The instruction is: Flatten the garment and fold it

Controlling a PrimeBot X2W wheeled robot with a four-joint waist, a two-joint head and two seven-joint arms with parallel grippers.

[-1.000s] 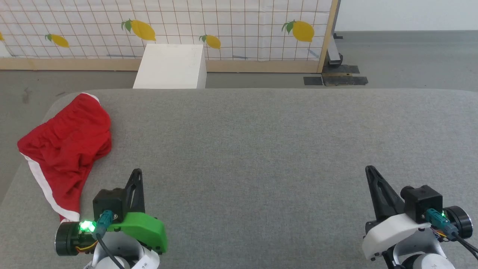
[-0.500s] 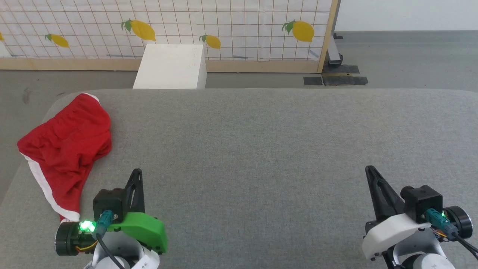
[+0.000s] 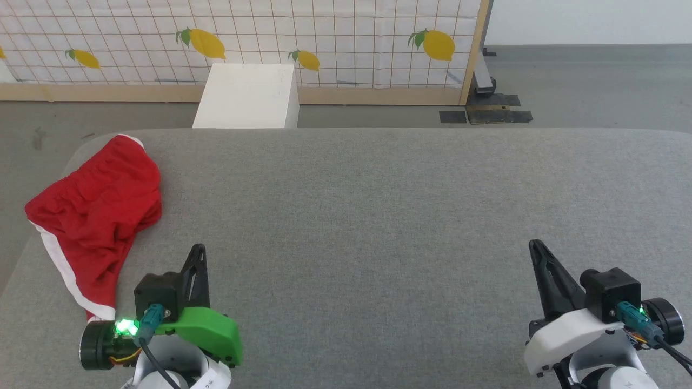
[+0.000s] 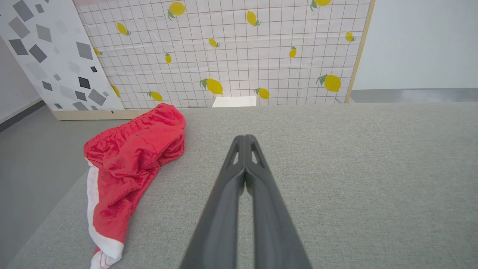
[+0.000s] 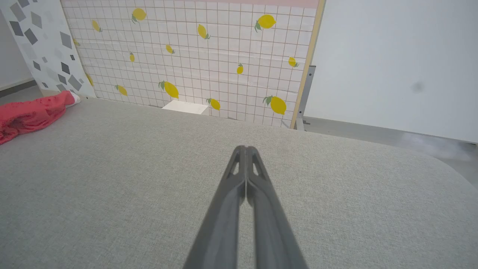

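The red shorts (image 3: 97, 213) lie crumpled near the left edge of the grey table (image 3: 378, 216), white trim along their left side, part of them drooping over the edge. In the left wrist view the shorts (image 4: 130, 160) sit ahead and to the left of my fingers. My left gripper (image 3: 199, 249) hovers at the lower left, shut and empty, a short way right of the shorts' near end. At the lower right my right gripper (image 3: 535, 246) is shut and empty too, far from the shorts (image 5: 30, 114). Its tips (image 5: 244, 149) point over bare table.
A white box (image 3: 246, 97) stands on the floor beyond the table's far edge. Behind it runs a lemon-patterned panel (image 3: 324, 38) with a wooden frame. Grey floor surrounds the table on the left and the far side.
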